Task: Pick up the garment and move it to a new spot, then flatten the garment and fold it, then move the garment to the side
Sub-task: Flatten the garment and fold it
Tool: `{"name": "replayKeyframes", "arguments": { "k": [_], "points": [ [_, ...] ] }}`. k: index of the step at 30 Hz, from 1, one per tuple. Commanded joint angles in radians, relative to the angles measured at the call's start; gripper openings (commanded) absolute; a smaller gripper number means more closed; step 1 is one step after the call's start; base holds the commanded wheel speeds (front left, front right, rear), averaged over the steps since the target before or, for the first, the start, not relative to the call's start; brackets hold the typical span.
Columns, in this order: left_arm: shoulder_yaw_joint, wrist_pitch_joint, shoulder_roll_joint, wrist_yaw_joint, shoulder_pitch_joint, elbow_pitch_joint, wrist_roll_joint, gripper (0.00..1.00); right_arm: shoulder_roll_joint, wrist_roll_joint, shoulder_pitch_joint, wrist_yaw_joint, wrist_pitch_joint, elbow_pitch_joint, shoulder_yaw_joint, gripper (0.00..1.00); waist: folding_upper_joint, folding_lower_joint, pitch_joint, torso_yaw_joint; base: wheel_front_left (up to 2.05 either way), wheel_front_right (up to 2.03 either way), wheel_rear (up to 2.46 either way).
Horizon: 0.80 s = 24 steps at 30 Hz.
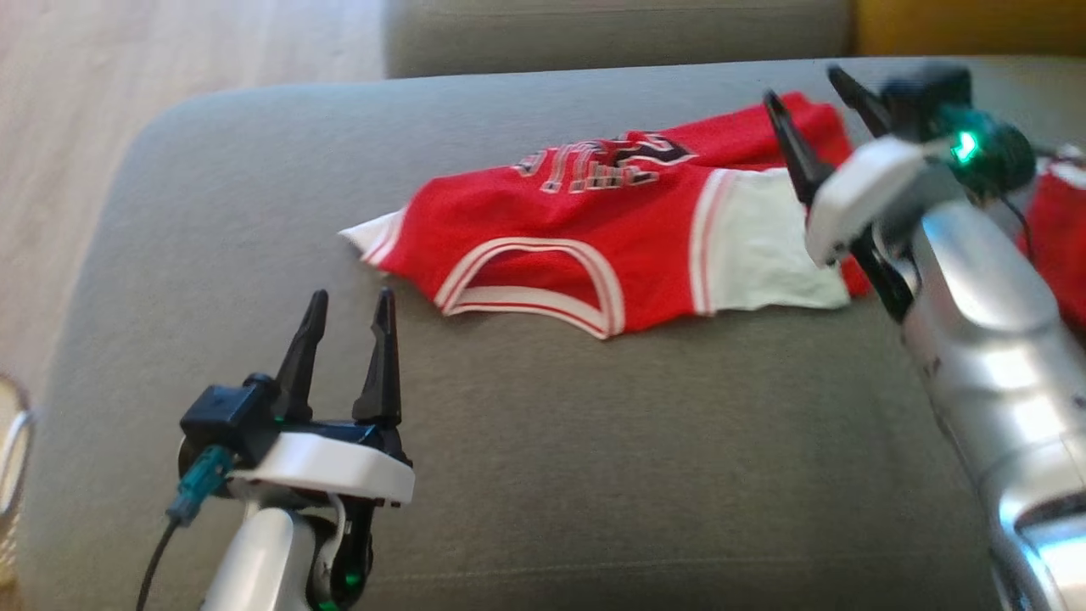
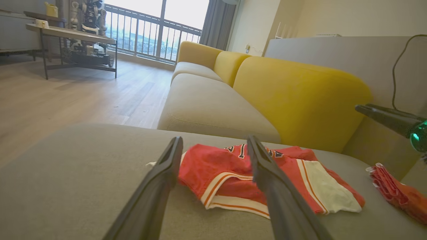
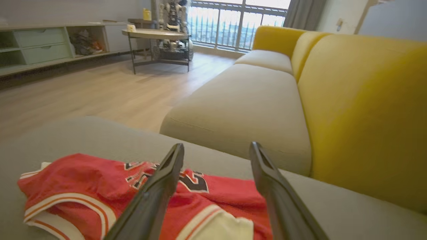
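The garment [image 1: 551, 229] is a red jersey with white trim and dark lettering, lying rumpled and partly folded over on the grey cushion [image 1: 509, 441]. My left gripper [image 1: 352, 294] is open and hovers just short of the garment's near left edge, apart from it. In the left wrist view the garment [image 2: 217, 163] shows between the left gripper's [image 2: 214, 137] spread fingers. Over the garment's right end my right gripper [image 1: 803, 85] stands open with nothing between its fingers. The right wrist view has the garment [image 3: 76, 176] below and left of the right gripper [image 3: 217, 145].
Another red cloth item [image 1: 1056, 221] lies at the cushion's right edge, also seen as a crumpled red cloth [image 2: 397, 193]. Yellow back cushions [image 2: 300, 100] rise behind. The sofa seat [image 3: 247, 100] extends beyond; wooden floor [image 2: 66, 96] and a low table [image 3: 156, 33] lie left.
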Motion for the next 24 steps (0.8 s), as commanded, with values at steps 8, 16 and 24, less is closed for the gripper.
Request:
{"name": "replayKeyframes", "arguments": {
  "k": [8, 16, 24],
  "points": [
    [0.057, -0.005, 0.006, 0.012, -0.051, -0.076, -0.024, 1.00, -0.009, -0.136, 0.329, 0.000, -0.029, -0.551, -0.178, 1.00, 0.0000, 0.0001, 0.002, -0.169, 0.00, 0.00, 0.00],
    [0.074, -0.005, 0.006, 0.003, -0.056, -0.068, 0.001, 1.00, 0.094, -0.168, 0.667, 0.000, -0.029, -0.877, -0.340, 1.00, 0.0000, 0.0001, 0.026, -0.253, 0.00, 0.00, 0.00],
    [0.033, -0.005, 0.006, -0.026, -0.106, -0.046, 0.070, 1.00, 0.107, -0.120, 0.713, 0.000, -0.029, -0.964, -0.354, 1.00, 0.0000, 0.0001, 0.078, -0.331, 0.00, 0.00, 0.00]
  ]
}}
